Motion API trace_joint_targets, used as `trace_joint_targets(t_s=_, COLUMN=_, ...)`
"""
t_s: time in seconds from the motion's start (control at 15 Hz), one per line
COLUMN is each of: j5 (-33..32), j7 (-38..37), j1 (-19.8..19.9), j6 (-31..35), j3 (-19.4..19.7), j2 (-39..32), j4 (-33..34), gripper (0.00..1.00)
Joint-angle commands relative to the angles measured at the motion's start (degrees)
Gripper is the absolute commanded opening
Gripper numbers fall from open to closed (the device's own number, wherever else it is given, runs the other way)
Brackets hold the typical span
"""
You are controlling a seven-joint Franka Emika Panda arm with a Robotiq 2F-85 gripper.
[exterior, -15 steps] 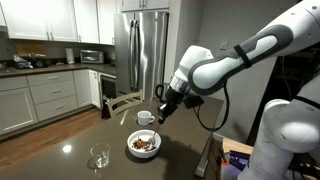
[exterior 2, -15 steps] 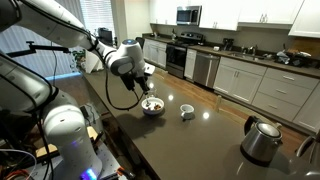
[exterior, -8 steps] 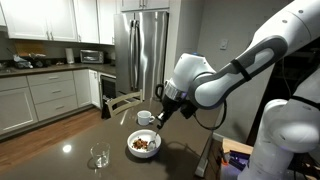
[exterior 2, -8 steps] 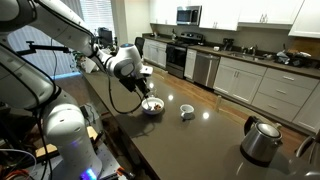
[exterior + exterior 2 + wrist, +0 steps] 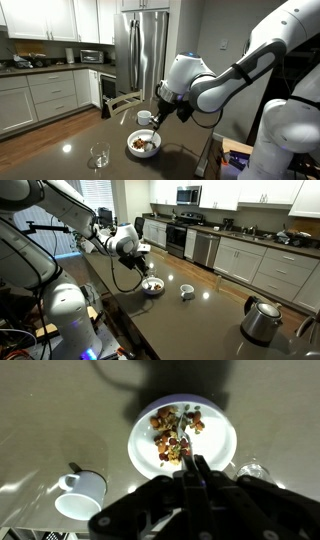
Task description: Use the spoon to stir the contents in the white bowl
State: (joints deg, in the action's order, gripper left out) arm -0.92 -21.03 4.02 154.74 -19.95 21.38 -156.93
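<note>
In an exterior view the tool (image 5: 160,116) is hovering just over the white bowl (image 5: 144,147) on the dark table (image 5: 50,162), a cup (image 5: 146,118) sitting just behind. In an exterior view a kettle (image 5: 262,320) is standing well right. In the wrist view the tool is clamping the spoon (image 5: 184,448), its tip lying in the contents (image 5: 175,428).

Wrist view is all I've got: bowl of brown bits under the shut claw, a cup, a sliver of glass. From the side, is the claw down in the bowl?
Observer: No. In an exterior view the claw hangs above the white bowl, clear of its rim.
Operator: I see the spoon over the bits. And that glass?
Observer: The glass stands upright on the counter, apart from the bowl.
Operator: Anything else out there?
Observer: A metal kettle toward one end of the counter, far from the bowl.
</note>
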Motion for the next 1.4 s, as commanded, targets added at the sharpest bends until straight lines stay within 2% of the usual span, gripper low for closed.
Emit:
trace_joint_targets(t_s=0.0, j5=-1.7, j7=-2.6, j1=-1.9, j6=-0.7, j3=0.4, j2=-3.7, j4=2.7, gripper=0.05)
trace_joint_targets(t_s=0.27, j5=-2.3, j7=-3.1, j1=-2.8, j6=1.0, j3=0.3, j2=-6.6, j4=5.1, gripper=0.05)
trace_joint_targets(t_s=0.6, j5=-6.7, j7=-6.3, j1=-1.9, j6=4.0, j3=0.5, j2=-10.2, j4=8.6, gripper=0.05)
trace_joint_targets(t_s=1.13, j5=-6.9, j7=-9.4, j1=-1.9, j6=6.3, j3=4.6, j2=-12.1, j4=12.7, gripper=0.05)
trace_joint_targets(t_s=1.27, j5=-7.2, j7=-9.9, j1=-1.5, j6=6.8, j3=5.6, j2=-11.6, j4=12.4, gripper=0.05)
trace_joint_targets(t_s=1.33, j5=-7.4, j7=-10.2, j1=-0.1, j6=7.2, j3=4.8, j2=-11.5, j4=12.3, gripper=0.05)
